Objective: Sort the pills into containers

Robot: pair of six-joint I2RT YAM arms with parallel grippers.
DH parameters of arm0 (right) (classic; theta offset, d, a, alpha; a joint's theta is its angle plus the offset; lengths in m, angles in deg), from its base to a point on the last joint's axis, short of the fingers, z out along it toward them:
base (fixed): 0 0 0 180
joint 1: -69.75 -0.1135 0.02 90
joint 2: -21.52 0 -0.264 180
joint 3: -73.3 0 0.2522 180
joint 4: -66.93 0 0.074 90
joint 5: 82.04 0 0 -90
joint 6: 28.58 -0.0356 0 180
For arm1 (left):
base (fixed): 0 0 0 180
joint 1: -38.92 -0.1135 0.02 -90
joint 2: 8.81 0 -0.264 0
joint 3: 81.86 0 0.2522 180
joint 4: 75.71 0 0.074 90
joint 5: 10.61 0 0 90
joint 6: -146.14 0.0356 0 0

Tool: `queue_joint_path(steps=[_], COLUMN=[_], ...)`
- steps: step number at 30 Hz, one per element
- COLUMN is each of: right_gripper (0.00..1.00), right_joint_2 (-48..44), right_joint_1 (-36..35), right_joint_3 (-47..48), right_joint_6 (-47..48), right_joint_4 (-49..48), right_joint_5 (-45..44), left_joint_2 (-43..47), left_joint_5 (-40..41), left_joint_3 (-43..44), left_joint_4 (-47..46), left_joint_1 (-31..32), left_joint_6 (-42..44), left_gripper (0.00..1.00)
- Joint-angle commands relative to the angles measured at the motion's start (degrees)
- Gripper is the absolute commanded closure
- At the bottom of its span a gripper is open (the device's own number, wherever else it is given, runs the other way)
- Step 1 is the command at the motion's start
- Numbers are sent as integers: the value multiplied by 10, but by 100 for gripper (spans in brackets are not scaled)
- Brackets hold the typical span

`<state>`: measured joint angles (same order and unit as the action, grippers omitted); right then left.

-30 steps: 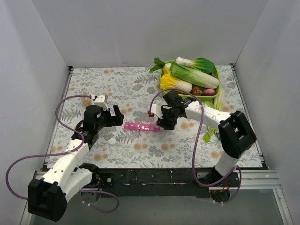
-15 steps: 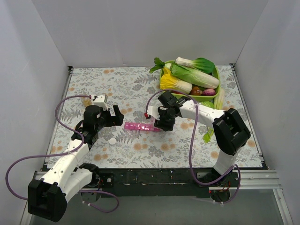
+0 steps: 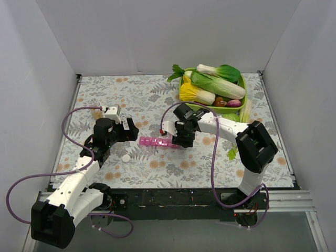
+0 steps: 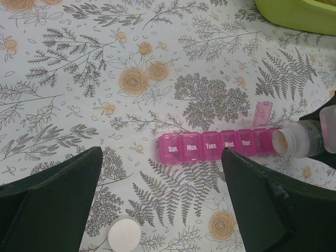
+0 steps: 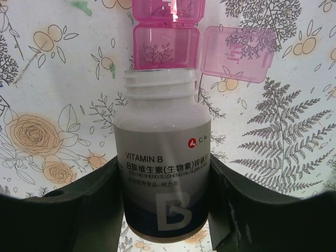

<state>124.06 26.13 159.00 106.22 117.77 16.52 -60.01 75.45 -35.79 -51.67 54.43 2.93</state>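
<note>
Right tool [image 3: 181, 136] shifted left, clamped on one vitamin B bottle [image 5: 167, 173], mouth toward open end | one pill organizer [image 4: 210, 147], long axis left-right | one white cap [image 4: 124, 234] | left tool [image 3: 132, 129] apart

White counter [image 3: 131, 89] cloth printed with grey ferns and leafy sprigs, dotted with peach-orange roses. At its centre is a translucent hot-pink pill organiser [image 4: 210, 147] with white day lettering. The frosted white bottle [image 5: 165, 173] wears a dark navy label band with dark text and a large pale B; orange-tan shows inside its mouth. A plain white cap [image 4: 124, 236] sits at eight o'clock from the organiser. At one o'clock, a lime-green tray [image 3: 210, 108] holds green-and-white, yellow, purple and red-orange vegetables [image 3: 215, 81]. The left claw [image 3: 131, 129] and right claw [image 3: 181, 137] are black, and the cables [image 3: 68, 118] are purple.
</note>
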Motion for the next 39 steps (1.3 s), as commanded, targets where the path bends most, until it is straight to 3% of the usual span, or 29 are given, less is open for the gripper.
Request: queue_joint_path(steps=[1,39], right_gripper=[96,97], right_joint_2=[9,35], right_joint_1=[-7,-30], right_joint_3=[33,87], right_joint_6=[-5,-9], right_joint_4=[15,69], right_joint_5=[-20,-78], left_joint_2=[15,20], left_joint_5=[-6,-12], left_joint_3=[13,13], left_joint_4=[-4,-5], left_joint_1=[-3,-4], left_joint_6=[8,12], left_gripper=[2,2])
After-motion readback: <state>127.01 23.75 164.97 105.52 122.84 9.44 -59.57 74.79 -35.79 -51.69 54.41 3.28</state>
